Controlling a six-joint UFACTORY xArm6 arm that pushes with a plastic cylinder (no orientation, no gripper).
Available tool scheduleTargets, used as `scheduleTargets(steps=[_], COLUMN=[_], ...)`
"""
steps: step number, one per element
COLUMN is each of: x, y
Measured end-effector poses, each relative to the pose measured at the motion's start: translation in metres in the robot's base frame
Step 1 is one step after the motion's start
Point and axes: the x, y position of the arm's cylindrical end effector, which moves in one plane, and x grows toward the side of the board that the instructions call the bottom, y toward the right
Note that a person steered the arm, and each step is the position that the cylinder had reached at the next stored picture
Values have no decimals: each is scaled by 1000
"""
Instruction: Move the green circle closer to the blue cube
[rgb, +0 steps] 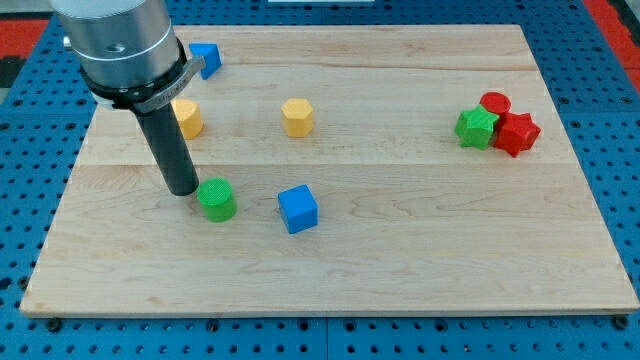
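My tip (184, 190) sits at the left flank of the green circle (216, 199), touching or just short of it; can't tell which. No jaws here, just a bare rod that holds nothing.

The green circle lies left of centre, low on the board (400, 270). The blue cube (297, 209) is to its right, slightly lower, with bare wood between. A push toward frame right looks correct, judging by the line-up.

- Two yellow blocks (187, 118), (298, 117) above, off the path.
- Another blue block (205, 59) upper left, partly hidden by my arm.
- Green star (476, 127) and red blocks (512, 125) far right, close together.
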Motion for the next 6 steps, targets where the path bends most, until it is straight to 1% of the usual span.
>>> scheduleTargets(steps=[2, 3, 4, 5, 6], x=[0, 11, 33, 17, 2], y=[0, -12, -12, 36, 72])
